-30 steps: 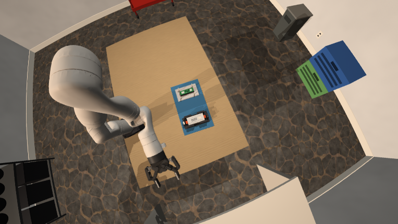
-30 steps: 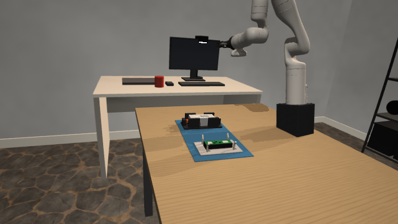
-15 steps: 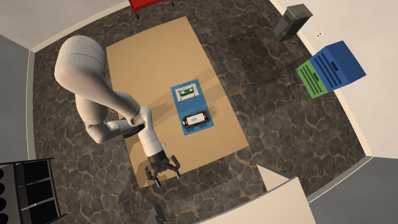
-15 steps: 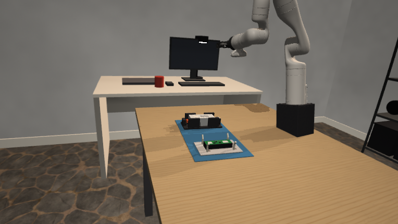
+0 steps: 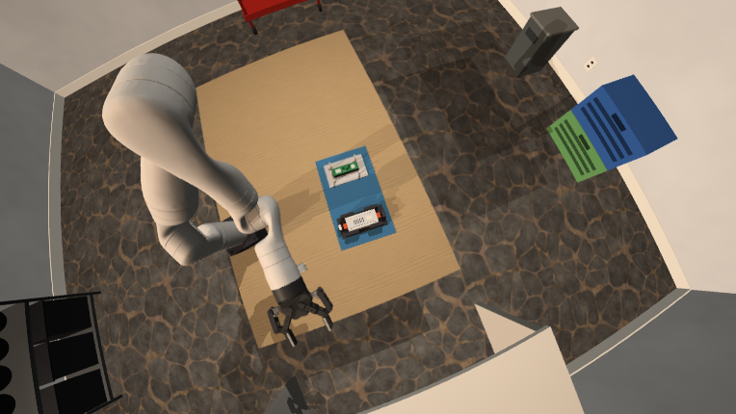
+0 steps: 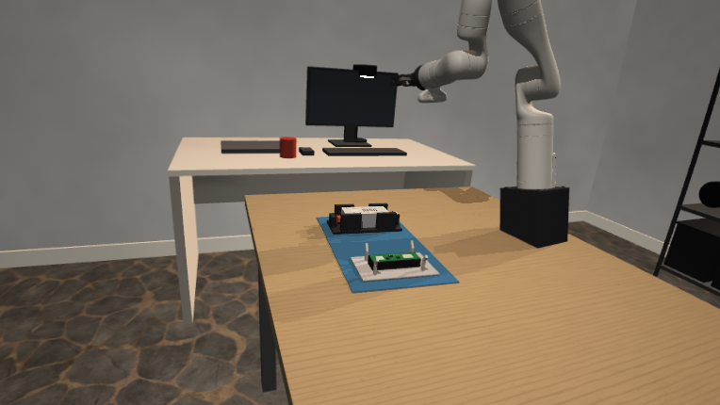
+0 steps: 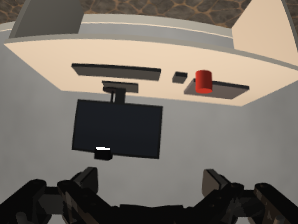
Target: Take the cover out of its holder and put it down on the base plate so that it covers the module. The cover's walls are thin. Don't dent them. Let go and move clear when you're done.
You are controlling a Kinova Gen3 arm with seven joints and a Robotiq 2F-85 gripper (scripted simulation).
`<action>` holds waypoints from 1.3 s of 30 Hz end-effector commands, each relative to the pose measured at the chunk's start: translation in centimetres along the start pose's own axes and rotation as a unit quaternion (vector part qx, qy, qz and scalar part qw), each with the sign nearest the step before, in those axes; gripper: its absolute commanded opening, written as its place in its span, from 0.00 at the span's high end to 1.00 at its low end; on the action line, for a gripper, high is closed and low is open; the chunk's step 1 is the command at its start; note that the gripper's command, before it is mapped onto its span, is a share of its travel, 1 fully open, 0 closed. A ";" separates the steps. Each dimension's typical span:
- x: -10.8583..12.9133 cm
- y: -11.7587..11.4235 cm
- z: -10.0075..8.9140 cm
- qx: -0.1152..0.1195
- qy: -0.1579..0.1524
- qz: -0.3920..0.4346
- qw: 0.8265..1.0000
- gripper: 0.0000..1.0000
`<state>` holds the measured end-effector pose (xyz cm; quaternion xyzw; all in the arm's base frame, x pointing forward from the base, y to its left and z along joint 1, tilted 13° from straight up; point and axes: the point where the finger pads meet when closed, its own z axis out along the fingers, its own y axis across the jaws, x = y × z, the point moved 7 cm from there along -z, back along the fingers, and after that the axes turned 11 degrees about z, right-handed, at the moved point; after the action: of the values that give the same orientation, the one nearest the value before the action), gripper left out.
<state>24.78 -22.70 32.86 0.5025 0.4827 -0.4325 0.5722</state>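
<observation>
The white cover (image 5: 361, 220) sits in its black holder (image 5: 362, 221) on the near end of the blue mat (image 5: 354, 196); it also shows in the exterior view (image 6: 364, 215). The green module (image 5: 344, 168) lies on the light grey base plate (image 5: 346, 169) at the mat's other end, between thin posts (image 6: 394, 260). My gripper (image 5: 303, 316) is open and empty, high in the air over the table's corner, well away from the cover. In the exterior view it (image 6: 402, 80) is in front of the monitor's right edge. The wrist view shows its open fingers facing a desk.
A white desk (image 6: 312, 155) with a monitor (image 6: 351, 97), keyboard and red cup (image 6: 287, 147) stands beyond the wooden table. My arm's black pedestal (image 6: 533, 214) stands at the table's side. A black shelf (image 5: 56, 349) and blue-green boxes (image 5: 610, 128) stand by the walls.
</observation>
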 end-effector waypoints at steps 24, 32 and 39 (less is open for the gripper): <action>0.1 2.1 -2.6 -0.029 0.042 -0.039 0.998 0.00; 0.2 3.4 -4.3 -0.047 0.069 -0.065 0.994 0.00; 0.4 4.7 -5.7 -0.061 0.094 -0.095 0.989 0.00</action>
<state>27.85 -17.49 32.86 0.4577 0.5929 -0.4236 0.5094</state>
